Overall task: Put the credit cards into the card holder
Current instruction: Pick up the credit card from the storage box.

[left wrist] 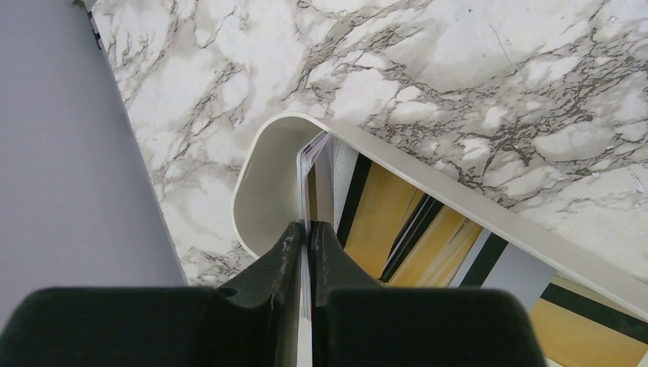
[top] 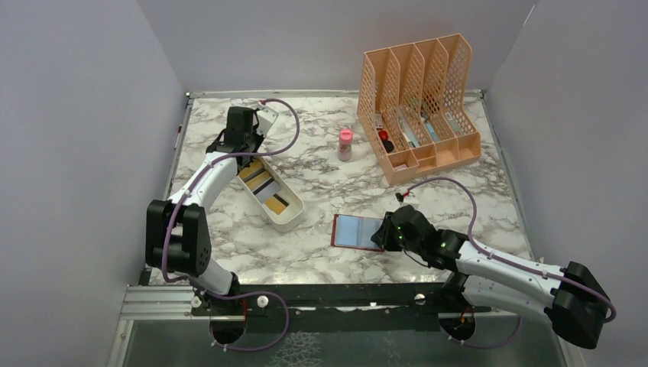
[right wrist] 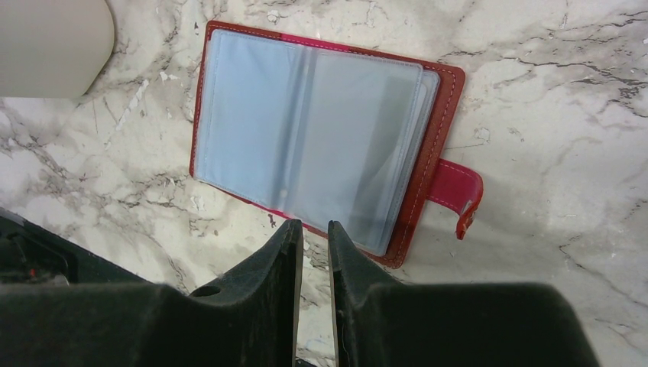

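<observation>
While the left gripper (left wrist: 309, 227) clamps a half-hidden credit card (left wrist: 303, 174), the right gripper (right wrist: 315, 226), nearly closed and empty, sits at the card holder (right wrist: 252, 115).

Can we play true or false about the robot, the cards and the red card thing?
1. The card holder is lying open on the table. True.
2. The left gripper is pinching a card. True.
3. The cards sit in a pink tray. False: the tray is white.
4. The right gripper is holding a card. False: it holds nothing and sits at the near edge of the card holder.
5. The bottle has tipped over. False: it stands upright.
</observation>
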Controlling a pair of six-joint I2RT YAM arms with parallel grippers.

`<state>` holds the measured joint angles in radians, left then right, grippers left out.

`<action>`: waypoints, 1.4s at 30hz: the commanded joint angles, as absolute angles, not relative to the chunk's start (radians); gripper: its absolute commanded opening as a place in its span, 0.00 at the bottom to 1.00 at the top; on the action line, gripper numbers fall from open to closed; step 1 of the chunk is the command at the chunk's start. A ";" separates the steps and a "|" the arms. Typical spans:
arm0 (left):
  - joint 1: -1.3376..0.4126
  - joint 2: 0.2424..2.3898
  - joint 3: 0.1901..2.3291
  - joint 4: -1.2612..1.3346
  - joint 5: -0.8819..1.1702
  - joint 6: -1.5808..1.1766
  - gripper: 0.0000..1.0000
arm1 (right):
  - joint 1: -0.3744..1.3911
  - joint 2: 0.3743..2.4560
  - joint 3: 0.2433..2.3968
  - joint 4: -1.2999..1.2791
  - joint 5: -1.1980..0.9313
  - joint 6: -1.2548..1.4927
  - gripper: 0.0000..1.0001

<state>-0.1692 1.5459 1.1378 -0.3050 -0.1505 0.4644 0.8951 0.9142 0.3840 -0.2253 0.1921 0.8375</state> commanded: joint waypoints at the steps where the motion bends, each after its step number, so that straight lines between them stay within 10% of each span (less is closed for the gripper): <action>1: -0.176 1.512 1.128 -0.309 -0.124 0.485 0.02 | 0.897 0.910 0.395 -0.202 0.183 0.838 0.24; 36: -0.176 1.680 0.977 0.056 -0.176 0.845 0.00 | 0.897 0.913 0.429 -0.218 0.183 0.827 0.24; 42: -0.176 1.754 1.021 0.036 -0.198 0.852 0.13 | 0.897 0.906 0.414 -0.214 0.184 0.830 0.24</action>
<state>-0.1726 1.7092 0.9890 -0.0132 -0.1707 0.8265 0.8951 0.9115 0.4015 -0.2188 0.1741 0.8371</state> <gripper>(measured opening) 0.092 0.238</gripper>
